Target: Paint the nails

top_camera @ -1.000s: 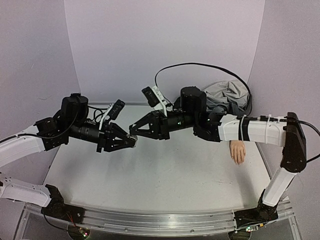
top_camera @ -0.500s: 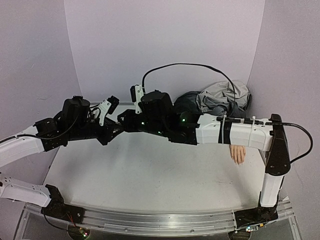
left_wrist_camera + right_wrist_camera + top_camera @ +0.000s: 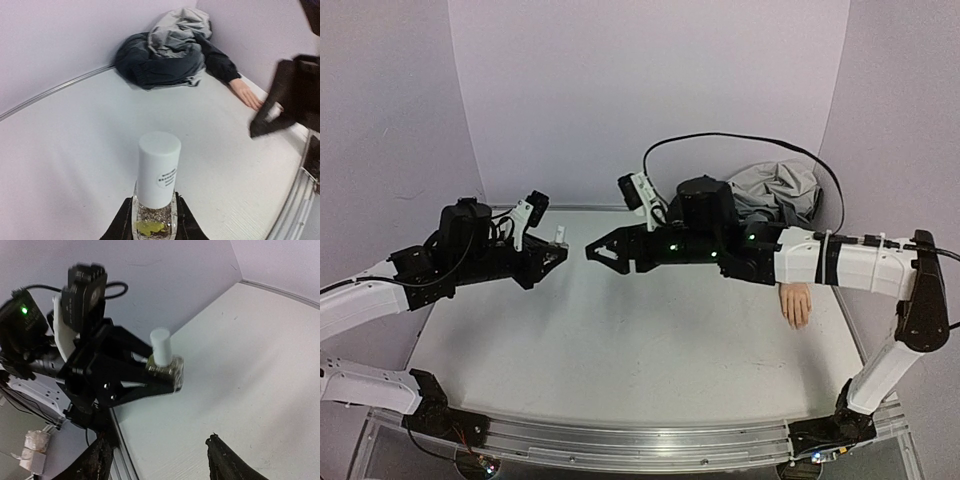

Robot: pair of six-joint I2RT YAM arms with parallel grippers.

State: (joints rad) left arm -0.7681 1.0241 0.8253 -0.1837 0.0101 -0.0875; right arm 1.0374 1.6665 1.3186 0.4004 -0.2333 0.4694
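A small clear bottle [image 3: 156, 190] with a white cap stands upright between the fingers of my left gripper [image 3: 154, 220], which is shut on its glass body. In the top view the left gripper [image 3: 560, 256] holds the bottle [image 3: 559, 238] above the table's left half. My right gripper [image 3: 603, 255] hangs just to its right, open and empty, jaws pointing at the bottle [image 3: 162, 360]. In its own view the right gripper [image 3: 157, 455] shows two spread fingers. The peach mannequin hand [image 3: 796, 303] lies palm down at the far right; its nails are too small to make out.
A crumpled grey jacket [image 3: 775, 190] is heaped in the back right corner, its dark sleeve running to the hand [image 3: 248, 95]. The right gripper [image 3: 280, 100] shows blurred at the right of the left wrist view. A metal rail [image 3: 620, 440] runs along the near edge.
The right gripper, shut and close against the left gripper's bottle before, has drawn back to the right and opened. The left gripper has shifted slightly left and up, still holding the bottle.
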